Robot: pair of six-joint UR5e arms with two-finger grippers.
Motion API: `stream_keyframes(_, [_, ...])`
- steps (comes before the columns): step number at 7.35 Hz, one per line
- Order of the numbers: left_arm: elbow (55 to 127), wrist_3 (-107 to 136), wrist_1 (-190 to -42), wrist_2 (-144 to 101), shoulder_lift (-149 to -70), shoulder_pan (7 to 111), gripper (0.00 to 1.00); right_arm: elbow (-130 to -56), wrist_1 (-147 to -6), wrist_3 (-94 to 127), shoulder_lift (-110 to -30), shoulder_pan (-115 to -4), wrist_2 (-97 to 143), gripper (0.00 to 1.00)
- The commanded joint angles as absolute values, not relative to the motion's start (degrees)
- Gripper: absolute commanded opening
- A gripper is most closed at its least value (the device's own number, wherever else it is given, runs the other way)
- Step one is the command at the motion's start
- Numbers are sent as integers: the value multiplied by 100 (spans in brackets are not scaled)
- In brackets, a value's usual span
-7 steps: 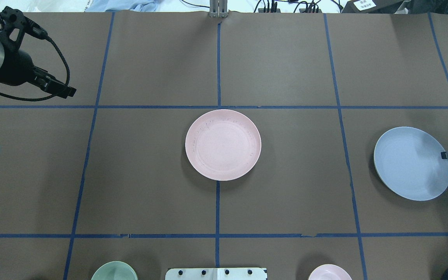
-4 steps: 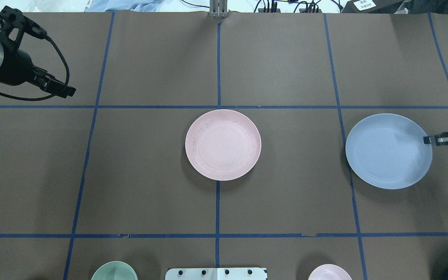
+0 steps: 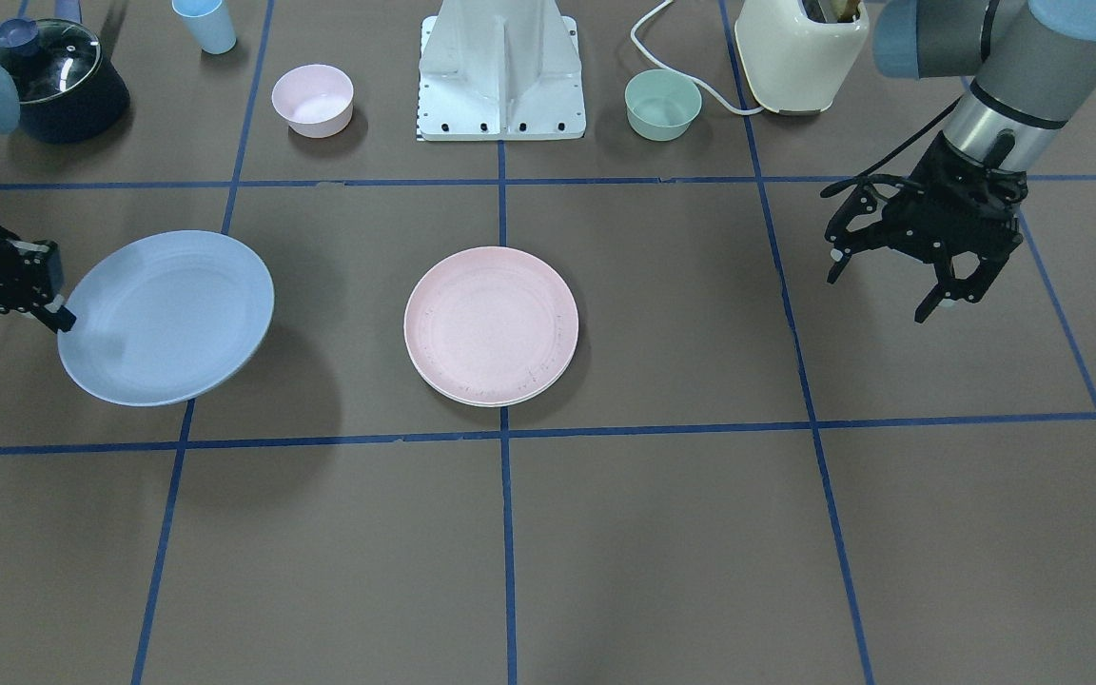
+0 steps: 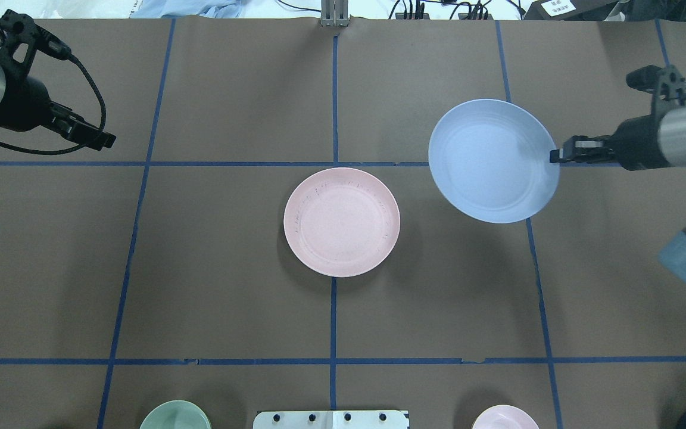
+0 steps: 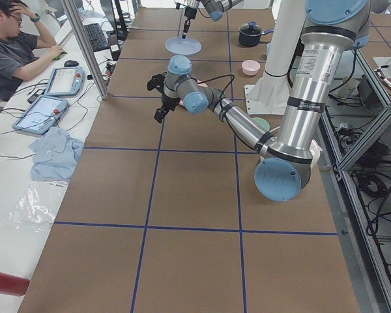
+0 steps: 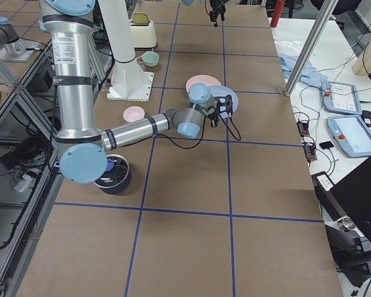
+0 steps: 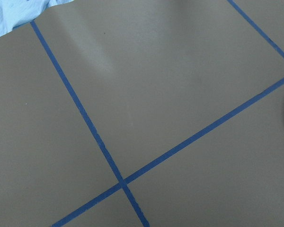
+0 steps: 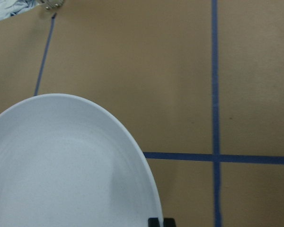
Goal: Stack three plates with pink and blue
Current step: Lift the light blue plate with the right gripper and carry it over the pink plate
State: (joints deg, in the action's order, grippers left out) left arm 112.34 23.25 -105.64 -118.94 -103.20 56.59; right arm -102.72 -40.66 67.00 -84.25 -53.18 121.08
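The pastel pink plate (image 4: 341,221) lies flat at the table's centre, also in the front view (image 3: 491,325). My right gripper (image 4: 554,156) is shut on the rim of the light blue plate (image 4: 492,161) and holds it in the air, tilted, to the right of and beyond the pink plate. The front view shows the blue plate (image 3: 167,319) casting a shadow on the table, with my right gripper (image 3: 58,319) at its edge. The right wrist view shows the blue plate (image 8: 61,165). My left gripper (image 3: 879,295) is open and empty above the table's far left. No separate cream-green plate shows.
Near the robot base (image 3: 502,67) stand a small pink bowl (image 3: 312,99), a green bowl (image 3: 662,103), a light blue cup (image 3: 204,24), a dark lidded pot (image 3: 58,81) and a cream toaster (image 3: 800,52). Blue tape lines divide the brown table (image 4: 230,286).
My right gripper has lifted the blue plate and carried it leftwards and away from the robot, towards the pink plate. The left arm and pink plate have not moved.
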Motion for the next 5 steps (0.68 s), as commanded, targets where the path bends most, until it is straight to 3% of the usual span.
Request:
stream_keyframes(1, [11232, 2329, -10564, -11900, -10318, 5651, 100, -10388, -4925, 7503, -7519, -4408, 11263, 0])
stream_keyframes(5, [11188, 2338, -10582, -11900, -10327, 5643, 100, -10477, -6221, 7892, -7058, -2945, 9634, 0])
